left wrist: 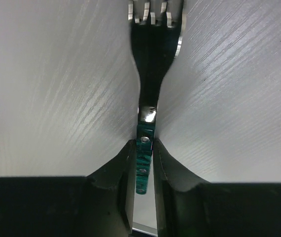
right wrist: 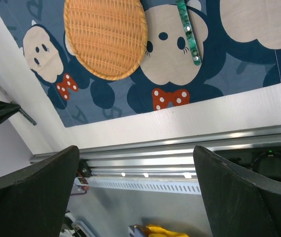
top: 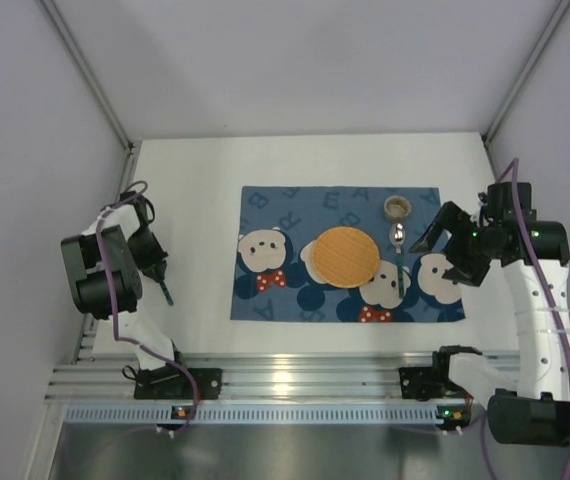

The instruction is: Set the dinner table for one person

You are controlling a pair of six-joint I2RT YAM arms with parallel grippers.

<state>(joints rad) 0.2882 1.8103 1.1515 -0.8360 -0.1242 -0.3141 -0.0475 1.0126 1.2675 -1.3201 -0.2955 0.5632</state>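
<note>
The mat point(top: 285, 205) lies in the middle of the table point(top: 185, 180). The plate point(top: 344, 257) sits in the middle of the mat. The spoon point(top: 399, 250) lies on the mat's right part, and the cup point(top: 397, 208) stands near the mat's far right corner. I think those parts are done.

My left gripper point(left wrist: 143, 148) is squeezed tight on the fork point(left wrist: 153, 64), well off the mat's left edge. I cannot tell if the fork touches the table. My right gripper point(top: 439, 253) hangs over the mat's right edge, spread wide and holding nothing.

I think only the fork is left to place on the mat.
</note>
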